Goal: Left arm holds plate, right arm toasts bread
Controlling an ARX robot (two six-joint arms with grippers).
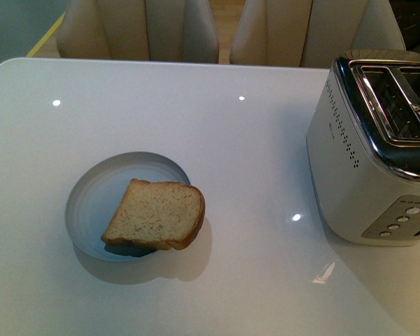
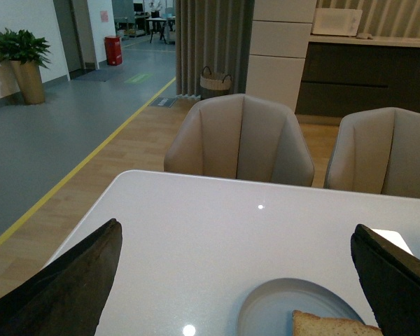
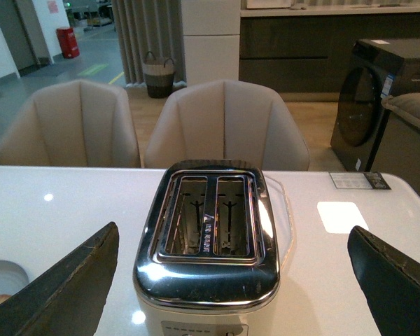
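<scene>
Wide jaws, bread lying on plate.
The left gripper (image 2: 236,227) and right gripper (image 3: 234,229) are being held wide and empty. The plate (image 1: 91,189) is being framed just ahead of the left one, the nearer arm; the bread (image 1: 154,215) is being carried on its right rim, long axis left-right, rounded end toward the toaster (image 1: 364,161).

Plate (image 1: 91,192): pale blue-white, faint concentric rings.
Bread (image 1: 154,215), on the plate: speckled tan crumb, brown crust.
Table (image 1: 231,140), under the plate: glossy plain white.
Toaster (image 1: 350,189), right of the plate: pale cream-silver body, chrome top, rows of small dark dots along its side.
Chairs (image 1: 140,28), beyond the plate: plain beige.
</scene>
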